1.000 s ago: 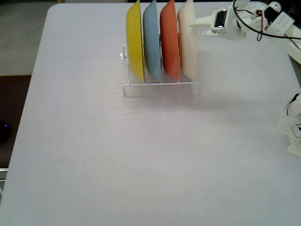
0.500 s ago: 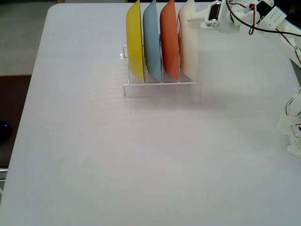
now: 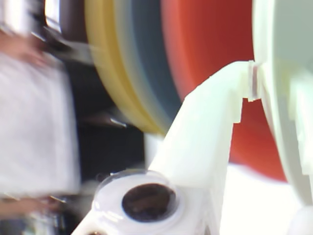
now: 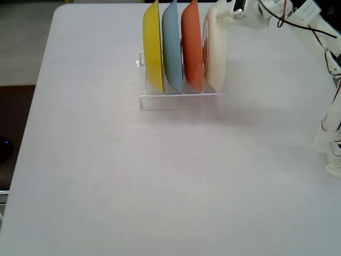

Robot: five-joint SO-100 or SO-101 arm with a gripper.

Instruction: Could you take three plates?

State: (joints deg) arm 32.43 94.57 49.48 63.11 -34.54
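Observation:
Four plates stand on edge in a white wire rack [image 4: 181, 96]: yellow, light blue [image 4: 172, 48], orange-red [image 4: 192, 48] and cream-white [image 4: 216, 58]. My gripper [image 4: 226, 13] is at the top of the cream-white plate, which leans out to the right. In the wrist view one white finger [image 3: 215, 132] presses on the cream-white plate's [image 3: 279, 147] rim, and the gripper [image 3: 269, 88] straddles that rim and is shut on it. Behind it, blurred, are the orange-red plate [image 3: 210, 44] and the light blue plate [image 3: 146, 58].
A yellow plate [image 4: 153, 48] fills the rack's leftmost slot; it also shows blurred in the wrist view [image 3: 105, 58]. The arm's base [image 4: 330, 144] stands at the right edge of the white table [image 4: 133, 186]. The table's left edge drops to a dark floor.
The gripper has moved up onto the cream-white plate's top rim. That plate now tilts rightward, away from the orange-red one.

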